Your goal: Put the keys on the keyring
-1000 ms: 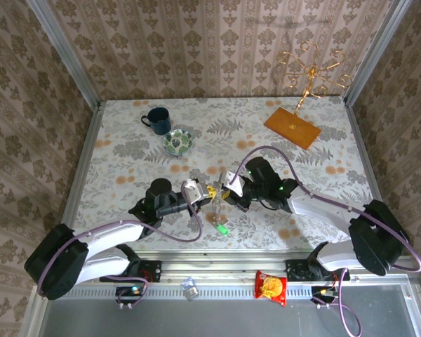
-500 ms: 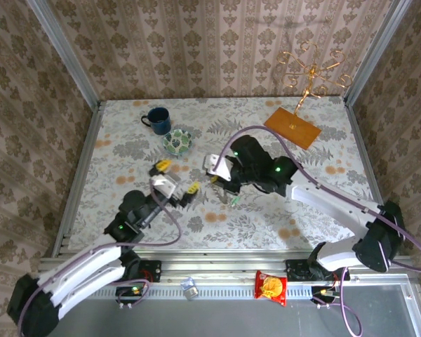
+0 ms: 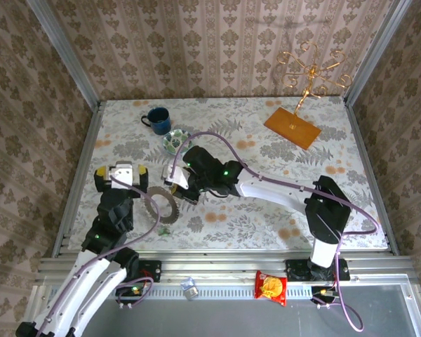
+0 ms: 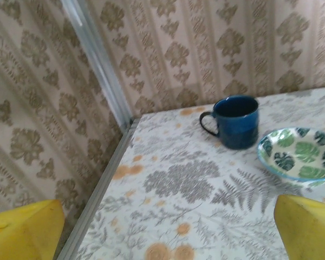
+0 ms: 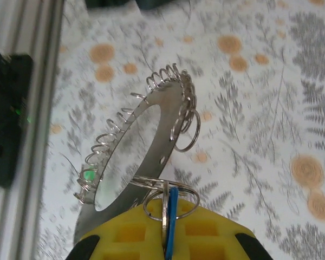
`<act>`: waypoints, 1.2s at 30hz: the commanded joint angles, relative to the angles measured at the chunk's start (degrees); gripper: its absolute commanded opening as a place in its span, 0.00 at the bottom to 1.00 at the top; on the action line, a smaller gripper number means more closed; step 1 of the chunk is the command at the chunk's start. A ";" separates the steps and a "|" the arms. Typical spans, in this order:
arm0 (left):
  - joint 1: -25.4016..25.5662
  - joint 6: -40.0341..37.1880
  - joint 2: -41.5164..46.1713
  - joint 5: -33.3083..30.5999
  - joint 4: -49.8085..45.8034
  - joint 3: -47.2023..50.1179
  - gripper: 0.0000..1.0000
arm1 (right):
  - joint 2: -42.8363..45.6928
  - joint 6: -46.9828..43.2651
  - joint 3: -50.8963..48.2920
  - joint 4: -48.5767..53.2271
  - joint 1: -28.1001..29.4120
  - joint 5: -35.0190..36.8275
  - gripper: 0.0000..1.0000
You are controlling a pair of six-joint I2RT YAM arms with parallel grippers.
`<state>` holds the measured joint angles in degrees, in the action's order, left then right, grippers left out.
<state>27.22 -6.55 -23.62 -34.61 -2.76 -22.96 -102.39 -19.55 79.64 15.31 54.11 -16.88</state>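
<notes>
Over the near left of the bench hangs the keyring, with the right end effector clamped on the blue-tagged key at its rim, the left end effector spread wide beside it, and the bowl and mug beyond.

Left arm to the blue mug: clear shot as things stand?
Probably yes. The left arm has open, empty jaws facing the mug across bare table; the bowl sits beside it, not in the path. Reach itself looks plausible, not certain.

Left pincer gapes wide; right pincer, reaching far left, is clamped.
</notes>
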 commanded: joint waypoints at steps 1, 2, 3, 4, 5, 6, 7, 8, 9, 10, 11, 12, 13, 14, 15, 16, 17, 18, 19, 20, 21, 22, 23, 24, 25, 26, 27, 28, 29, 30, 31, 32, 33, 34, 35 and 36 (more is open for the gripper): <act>-2.57 2.22 -1.22 -1.28 -3.24 -0.71 1.00 | -0.11 -5.46 -4.76 3.16 -3.08 4.50 0.00; -3.14 2.45 -1.96 -0.79 -2.80 -0.34 1.00 | 0.12 -7.51 -6.45 4.96 -4.02 6.17 0.00; -3.69 2.74 -2.74 -0.44 -2.50 0.02 1.00 | 0.60 -9.20 -7.97 6.61 -5.00 7.73 0.00; -4.09 2.85 -3.42 0.07 -2.28 0.18 1.00 | 1.28 -10.49 -9.59 7.68 -5.93 8.92 0.00; -4.50 2.92 -4.22 0.64 -1.87 0.42 1.00 | 2.14 -12.09 -11.28 8.64 -6.88 10.83 0.00; -4.84 3.03 -4.99 1.22 -1.44 0.68 1.00 | 2.89 -13.65 -12.67 9.83 -7.89 12.46 0.00; -5.17 3.03 -5.60 1.66 -1.06 0.86 1.00 | 3.27 -14.64 -13.47 11.03 -8.77 13.69 0.00; -5.46 3.03 -6.44 1.82 -0.62 1.15 1.00 | 3.42 -16.15 -14.10 12.66 -9.54 15.67 0.00; -5.68 3.12 -7.14 1.96 -0.19 1.41 1.00 | 3.47 -17.83 -14.73 14.19 -9.95 18.21 0.00; -5.90 3.08 -7.57 2.19 0.16 1.64 1.00 | 3.39 -19.19 -15.30 15.04 -10.20 20.16 0.00; -6.08 2.93 -7.98 2.50 0.65 1.92 1.00 | 3.34 -20.44 -15.87 15.89 -10.48 22.13 0.00; -6.26 2.73 -8.34 2.81 0.95 2.21 1.00 | 3.33 -21.41 -16.57 17.18 -10.60 23.83 0.00; -6.33 2.40 -8.61 2.93 1.01 2.30 1.00 | 3.50 -22.15 -17.15 17.49 -10.67 25.14 0.00; -6.52 2.12 -8.89 2.97 1.05 2.44 1.00 | 3.83 -22.85 -18.01 17.69 -10.67 26.51 0.00; -6.65 1.99 -9.23 2.97 1.16 2.57 1.00 | 4.11 -23.60 -18.85 17.64 -10.69 27.76 0.00; -6.73 1.93 -9.52 3.04 1.19 2.57 1.00 | 4.29 -24.26 -19.45 17.84 -10.63 28.79 0.00; -6.90 1.84 -9.83 3.30 1.38 2.60 1.00 | 4.38 -24.92 -20.01 18.23 -10.64 29.99 0.00; -6.99 1.76 -10.23 3.62 1.65 2.70 1.00 | 4.48 -25.01 -20.36 18.65 -10.68 31.14 0.01; -7.09 1.71 -10.66 3.82 1.92 2.74 1.00 | 4.63 -25.01 -20.65 18.95 -10.64 31.87 0.03; -7.31 1.41 -11.21 4.31 2.33 2.81 1.00 | 4.65 -24.99 -21.12 19.18 -10.69 32.81 0.06; -7.57 1.28 -11.82 4.86 2.71 2.92 1.00 | 4.44 -25.01 -21.47 19.70 -10.84 33.66 0.07; -7.86 1.08 -12.42 5.59 3.08 3.00 1.00 | 3.99 -25.09 -21.61 20.80 -11.04 33.76 0.08; -8.19 0.96 -13.08 6.31 3.88 3.10 1.00 | 3.63 -24.86 -21.88 21.63 -11.29 33.94 0.09; -8.65 0.95 -13.73 6.95 4.59 3.22 1.00 | 3.51 -24.43 -22.44 21.87 -11.33 34.04 0.10; -8.95 0.93 -14.29 7.47 5.19 3.35 1.00 | 3.60 -24.16 -22.94 22.03 -11.53 33.98 0.11; -9.35 1.02 -14.97 7.86 5.78 3.44 1.00 | 3.60 -23.89 -23.52 22.09 -11.82 34.45 0.11; -9.64 1.08 -15.47 8.21 6.36 3.58 1.00 | 3.52 -23.70 -23.94 22.46 -12.27 34.74 0.13; -9.86 1.00 -15.98 8.56 6.77 3.70 1.00 | 3.33 -23.63 -24.12 22.79 -12.60 34.81 0.14; -10.07 0.92 -16.53 8.80 7.22 3.88 1.00 | 3.24 -23.37 -24.22 22.83 -12.90 34.76 0.17; -10.24 1.07 -17.00 9.04 7.76 4.05 1.00 | 3.32 -23.19 -24.14 22.83 -13.10 34.45 0.24; -10.34 1.02 -17.31 9.28 8.13 4.14 1.00 | 3.48 -23.09 -24.14 22.84 -13.22 34.18 0.29; -10.51 1.00 -17.63 9.59 8.42 4.28 1.00 | 3.88 -22.91 -24.13 22.98 -13.40 34.19 0.34; -10.76 0.94 -17.90 9.86 8.60 4.33 1.00 | 4.63 -22.75 -24.11 23.38 -13.77 34.03 0.38; -10.99 0.84 -18.08 10.06 8.66 4.25 1.00 | 5.58 -22.57 -24.24 23.77 -14.14 33.63 0.40; -11.29 0.83 -18.25 10.33 8.98 4.24 1.00 | 7.25 -22.27 -24.36 24.08 -14.85 32.69 0.44; -11.63 0.88 -18.45 10.64 9.38 4.26 1.00 | 9.44 -21.47 -24.62 24.00 -15.88 30.93 0.47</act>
<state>16.53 -5.13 -41.89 -25.65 3.57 -19.25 -97.36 -41.71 56.10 34.96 39.99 15.84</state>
